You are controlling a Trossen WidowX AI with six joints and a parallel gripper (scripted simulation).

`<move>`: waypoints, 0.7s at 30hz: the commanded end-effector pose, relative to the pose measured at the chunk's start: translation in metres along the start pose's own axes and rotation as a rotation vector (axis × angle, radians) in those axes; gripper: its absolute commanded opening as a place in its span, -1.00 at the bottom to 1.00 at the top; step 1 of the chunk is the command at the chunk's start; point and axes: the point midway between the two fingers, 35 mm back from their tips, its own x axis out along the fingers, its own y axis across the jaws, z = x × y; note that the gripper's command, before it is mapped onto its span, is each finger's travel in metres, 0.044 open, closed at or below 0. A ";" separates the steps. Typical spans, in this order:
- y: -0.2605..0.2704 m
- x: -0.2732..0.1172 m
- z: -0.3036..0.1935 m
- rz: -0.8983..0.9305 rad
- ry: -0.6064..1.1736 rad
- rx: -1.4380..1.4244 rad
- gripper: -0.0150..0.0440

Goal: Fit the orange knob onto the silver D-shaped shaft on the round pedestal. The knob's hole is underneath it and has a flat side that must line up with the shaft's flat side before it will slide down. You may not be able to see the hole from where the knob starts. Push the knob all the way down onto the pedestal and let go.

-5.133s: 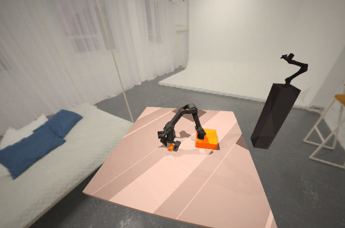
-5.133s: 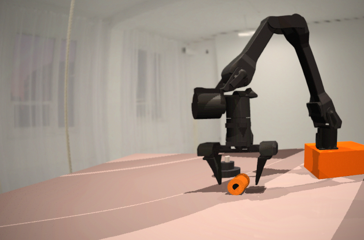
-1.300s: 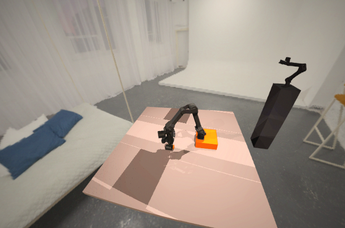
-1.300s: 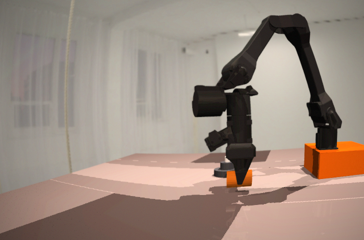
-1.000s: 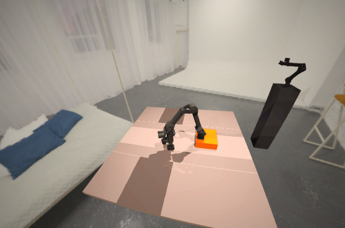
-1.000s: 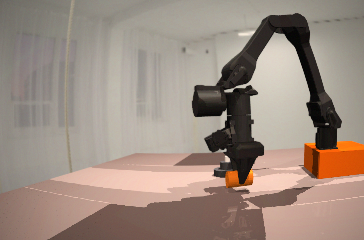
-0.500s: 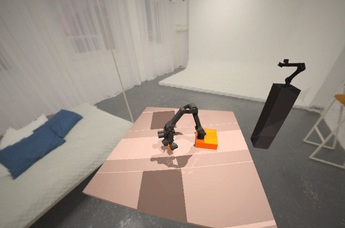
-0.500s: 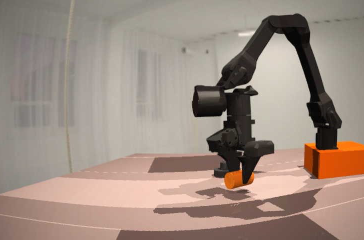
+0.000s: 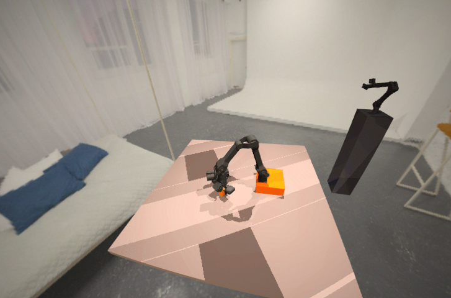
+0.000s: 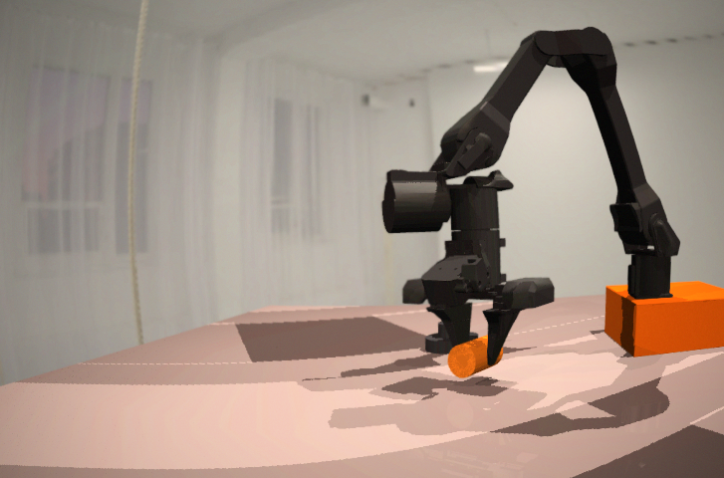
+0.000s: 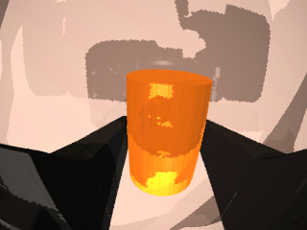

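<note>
The orange knob (image 9: 221, 192) (image 10: 465, 360) (image 11: 165, 115) is a cylinder lying on its side between my fingertips. My gripper (image 10: 477, 355) (image 11: 163, 124) points down and is shut on the knob's round sides, holding it a little above the table. A plain round end with no visible hole faces the exterior view; the end with the hole is not seen. The dark round pedestal (image 10: 433, 343) stands behind the left finger in the exterior view, partly covered by the gripper. The silver shaft is hidden there. The pedestal cannot be made out in the other views.
The arm's base stands on an orange block (image 9: 275, 182) (image 10: 683, 324) to the right on the pink table (image 9: 303, 238) (image 10: 147, 422). Dark shadows cross the table. A second dark arm (image 9: 385, 92) on a tall black stand (image 9: 361, 151) is beyond the table.
</note>
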 end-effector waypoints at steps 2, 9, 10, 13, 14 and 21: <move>0.000 -0.001 0.000 -0.002 0.002 -0.158 0.11; 0.000 -0.001 0.000 -0.002 0.002 -0.350 0.11; 0.000 -0.001 0.000 -0.002 0.002 -0.350 0.11; 0.000 0.000 0.000 -0.002 0.002 -0.350 0.11; 0.000 0.002 0.000 -0.002 0.002 -0.350 0.11; 0.000 0.013 0.000 -0.001 0.002 -0.350 0.11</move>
